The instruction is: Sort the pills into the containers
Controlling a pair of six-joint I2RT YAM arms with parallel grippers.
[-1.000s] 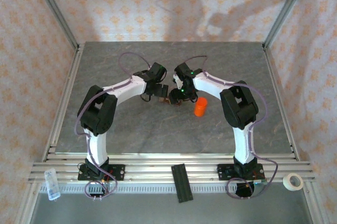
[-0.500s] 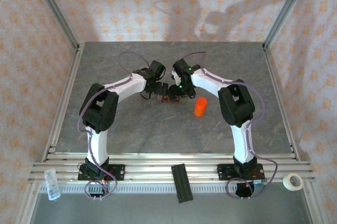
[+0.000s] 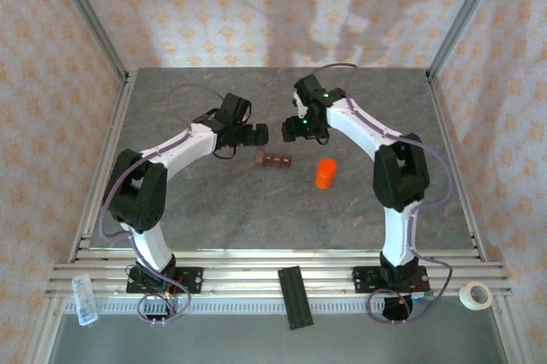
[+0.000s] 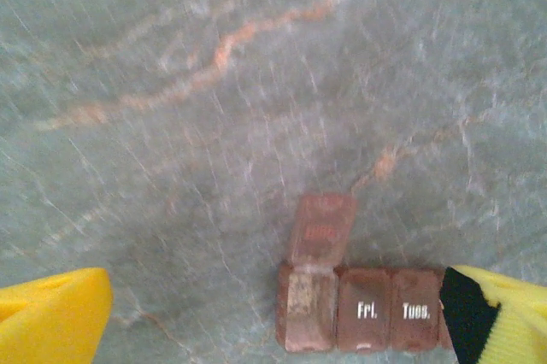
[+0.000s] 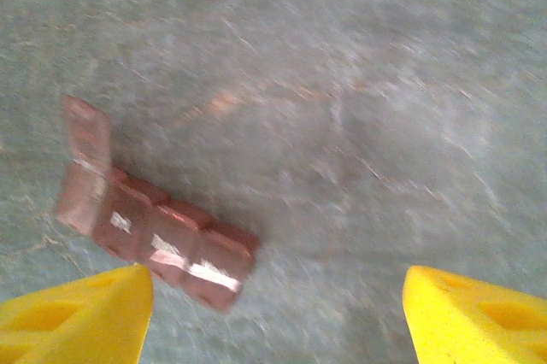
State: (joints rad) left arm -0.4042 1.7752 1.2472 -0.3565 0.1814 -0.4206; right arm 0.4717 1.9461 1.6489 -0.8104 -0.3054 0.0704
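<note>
Containers lie flat at frame centre, end lid flipped open, likely to take pills. Bottle upright, lower right of them. Left gripper and right gripper hover just above; both jaws apart, empty.

Red-brn containers, orange bottle, yellow fingers.

Bright light, blurred wrist views
</note>
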